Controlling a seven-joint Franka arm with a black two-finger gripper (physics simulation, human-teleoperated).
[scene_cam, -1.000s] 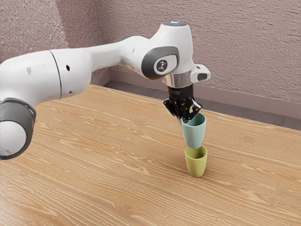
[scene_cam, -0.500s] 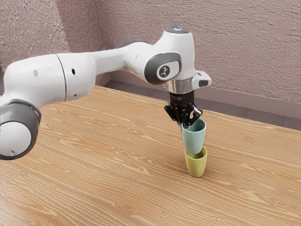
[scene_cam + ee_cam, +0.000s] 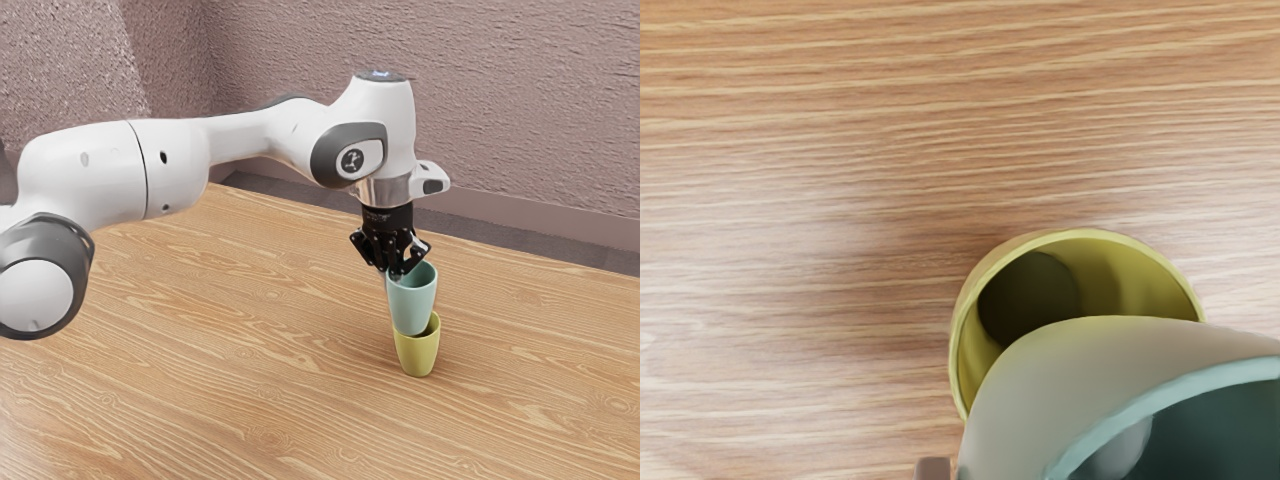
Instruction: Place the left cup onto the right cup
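Note:
A pale teal cup hangs upright with its base sunk into the mouth of a yellow-green cup that stands on the wooden table. My black gripper is shut on the teal cup's rim at the side toward the exterior view's left. In the wrist view the teal cup is close under my hand and covers part of the yellow-green cup's open mouth, whose dark inside still shows.
A rough plastered wall with a baseboard runs behind the table's far edge. Bare wood grain spreads all around the two cups.
My hand has come down with the teal cup: a second ago its base hung just above the yellow-green cup, now it sits inside that cup's mouth.

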